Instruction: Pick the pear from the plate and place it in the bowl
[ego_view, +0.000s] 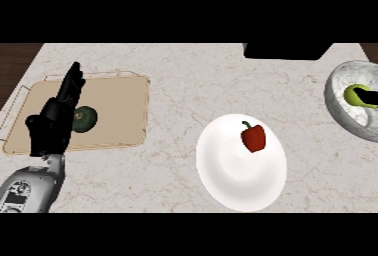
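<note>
My left hand (53, 122) rests over the tray (118, 107), fingers straight. In the bowl (347, 112) my right hand's fingers (363, 95) curl round the pear (353, 98).

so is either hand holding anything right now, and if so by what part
The left hand holds nothing; it rests open, fingers up, over the tray. In the bowl, a dark hand overlaps the pear; whether it grips cannot be told.
</note>
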